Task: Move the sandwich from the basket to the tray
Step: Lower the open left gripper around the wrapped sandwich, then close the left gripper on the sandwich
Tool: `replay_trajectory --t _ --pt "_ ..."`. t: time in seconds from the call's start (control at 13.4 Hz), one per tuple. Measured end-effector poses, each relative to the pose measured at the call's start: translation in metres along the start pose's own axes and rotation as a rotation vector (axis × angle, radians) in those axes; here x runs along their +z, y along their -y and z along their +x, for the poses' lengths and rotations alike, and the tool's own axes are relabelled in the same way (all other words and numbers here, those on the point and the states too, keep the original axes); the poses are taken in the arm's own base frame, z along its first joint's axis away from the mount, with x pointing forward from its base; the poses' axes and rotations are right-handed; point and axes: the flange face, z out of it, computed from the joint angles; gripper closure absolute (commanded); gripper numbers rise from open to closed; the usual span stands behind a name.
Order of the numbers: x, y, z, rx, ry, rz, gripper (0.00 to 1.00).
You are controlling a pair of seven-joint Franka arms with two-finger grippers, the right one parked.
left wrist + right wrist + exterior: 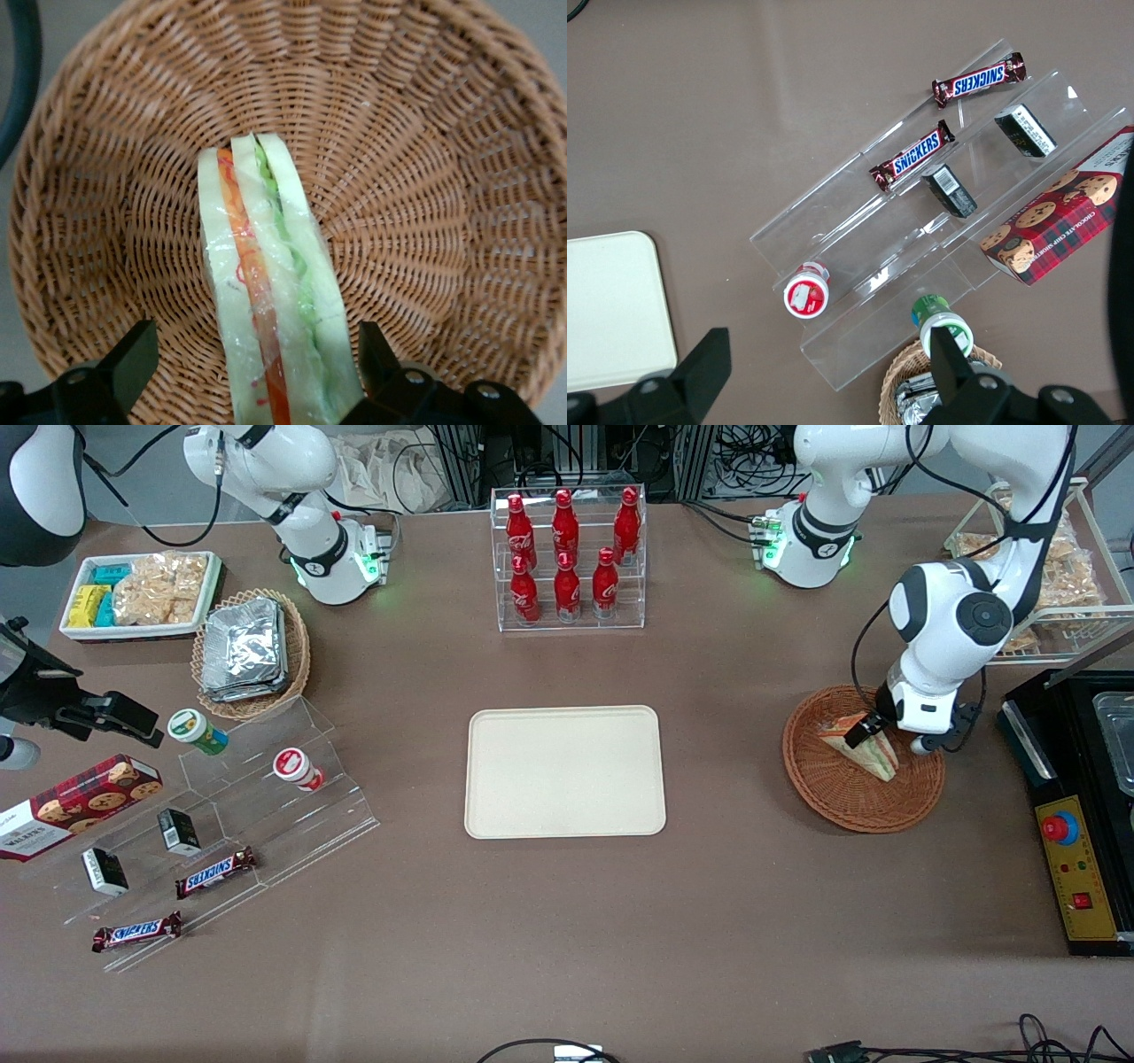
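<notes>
The sandwich [874,755] is a clear-wrapped wedge of pale bread with orange and green filling [266,266], lying in the reddish-brown wicker basket [828,797] toward the working arm's end of the table. The left arm's gripper [873,731] is above the basket [425,177] and stands open [257,335], one finger on each side of the sandwich. One finger [376,354] is almost above the wrap, while the other [133,359] is a clear gap away. The cream tray [565,771] lies bare at the table's middle.
A clear rack of red bottles [567,549] stands farther from the camera than the tray. A black control box [1076,824] and a wire rack of snack bags [1054,576] flank the basket. Acrylic shelves with snacks [221,815] sit toward the parked arm's end.
</notes>
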Motion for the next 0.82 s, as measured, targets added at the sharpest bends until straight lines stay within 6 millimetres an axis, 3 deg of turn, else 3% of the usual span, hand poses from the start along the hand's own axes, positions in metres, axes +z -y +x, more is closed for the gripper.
replay_trajectory --t 0.07,0.15,0.22,0.6,0.82 --pt "0.004 0.0 -0.001 -0.001 0.003 0.001 0.62" --pt "0.006 0.0 -0.001 -0.004 0.004 0.002 0.93" --pt "0.006 0.0 -0.001 -0.012 0.005 0.002 1.0" --pt "0.004 -0.001 0.0 -0.026 0.0 -0.001 1.0" --pt "-0.012 -0.01 0.005 0.009 -0.003 0.001 1.0"
